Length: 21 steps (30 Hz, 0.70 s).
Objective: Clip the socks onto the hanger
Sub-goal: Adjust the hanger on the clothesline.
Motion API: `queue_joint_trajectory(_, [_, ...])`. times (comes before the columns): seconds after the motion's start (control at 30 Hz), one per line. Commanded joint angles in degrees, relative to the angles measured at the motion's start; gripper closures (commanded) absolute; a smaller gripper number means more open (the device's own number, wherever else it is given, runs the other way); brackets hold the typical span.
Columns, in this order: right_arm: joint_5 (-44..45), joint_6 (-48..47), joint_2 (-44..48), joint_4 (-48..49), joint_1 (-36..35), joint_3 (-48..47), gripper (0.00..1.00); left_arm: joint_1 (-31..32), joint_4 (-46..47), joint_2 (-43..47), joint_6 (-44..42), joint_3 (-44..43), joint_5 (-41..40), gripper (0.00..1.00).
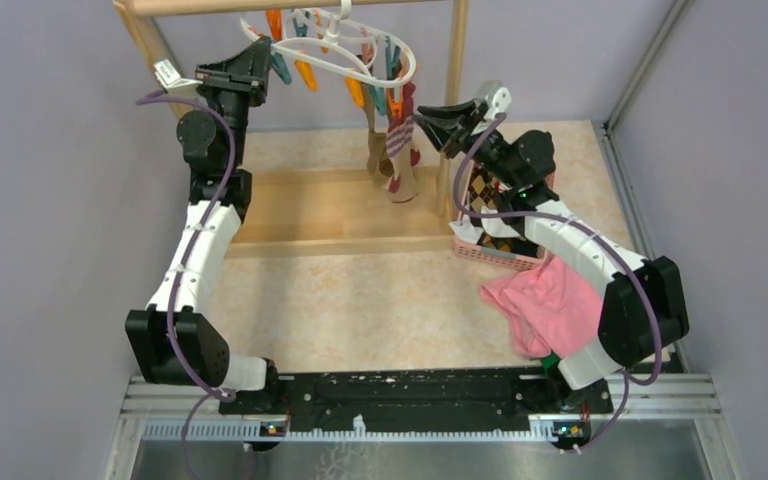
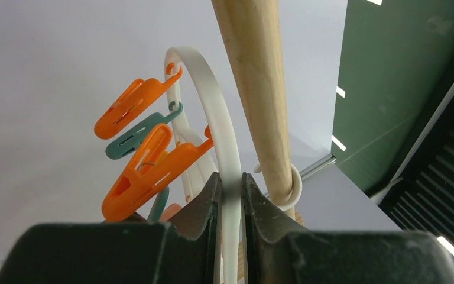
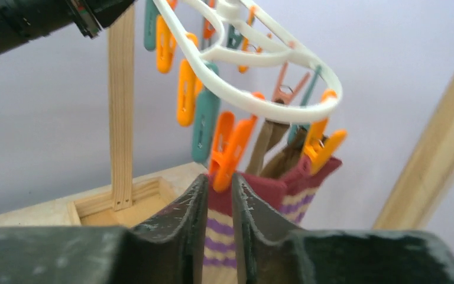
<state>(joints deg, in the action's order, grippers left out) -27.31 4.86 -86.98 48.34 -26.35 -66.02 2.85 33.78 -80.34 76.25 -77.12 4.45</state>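
I start with the desk (image 1: 360,300), where the wooden rack (image 1: 340,215) stands along the far edge so that its top rail can carry the work at arm height. Toward the near right corner lies a pink cloth (image 1: 550,300). Just beyond it, by the right edge, is a pink basket (image 1: 490,255) with an argyle sock (image 1: 490,195) in it, in easy reach of my right arm and not yet hung.

The hanger (image 3: 260,109) hangs by its hook from the rail, at the far middle of the desk. My left pincer (image 2: 232,180) is clamped on the hanger's white ring. I take that grip as a brace, so the frame cannot swing or turn while the other arm works the clips.

Two socks already hang from the ring's right end: an olive-brown sock (image 1: 375,150) and, just beside it, the striped sock (image 3: 298,189) with its maroon cuff up in the clips.

My right pincer (image 3: 219,189) sits at that cuff with its jaws narrow, a slim gap between them. An orange clip (image 3: 227,148) points down into the gap. I cannot tell whether the jaws pinch the cuff or the clip, or merely stand in front of both.
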Motion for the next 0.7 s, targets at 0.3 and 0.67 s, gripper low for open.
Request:
queue_joint_trajectory(0.3, [-10.7, -5.5, -5.7, -22.1, -4.1, -23.5, 0.93, 2.9, 0.1, 4.6, -1.5, 3.1, -5.6, 0.99])
queue_joint_trajectory(0.67, [-7.6, -6.0, -11.1, -30.5, -4.4, -32.7, 0.95, 5.4, 3.8, 7.8, 0.4, 8.3, -7.4, 0.99])
